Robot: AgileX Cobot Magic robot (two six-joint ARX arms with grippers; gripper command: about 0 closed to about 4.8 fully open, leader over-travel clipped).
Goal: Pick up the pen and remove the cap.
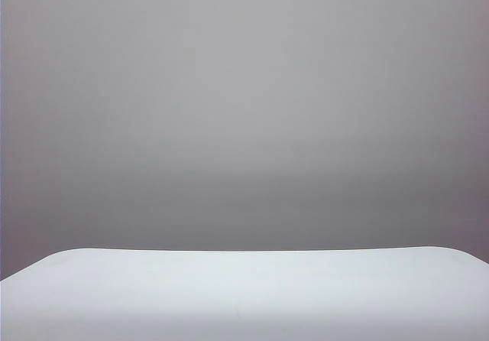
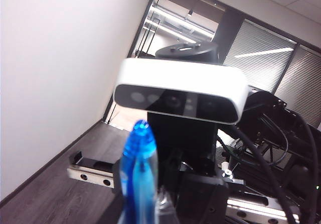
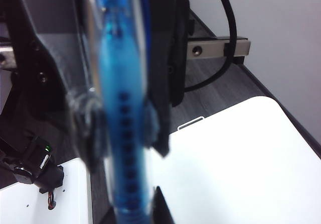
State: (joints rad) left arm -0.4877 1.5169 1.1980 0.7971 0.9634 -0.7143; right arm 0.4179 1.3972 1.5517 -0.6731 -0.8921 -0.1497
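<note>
Your exterior view shows only the table [image 1: 244,295], a smooth matte white top with rounded corners, against a plain grey wall; no arm or gripper appears there.

In your left wrist view the left gripper [image 2: 150,211] sits at the frame's edge, its fingers barely visible, drawn together on the pen [image 2: 139,174]. What shows there is a glossy, translucent blue plastic end with a rounded tip, pointing up toward a white bar-shaped camera [image 2: 180,91] on the other arm.

In your right wrist view the right gripper [image 3: 123,128] has its matte black fingers [image 3: 163,83] pressed in on either side of the pen [image 3: 123,108], which is close and blurred: a clear barrel with a blue core and a row of dark dots. You cannot tell the cap from the barrel here. No readable writing or brand anywhere.
</note>
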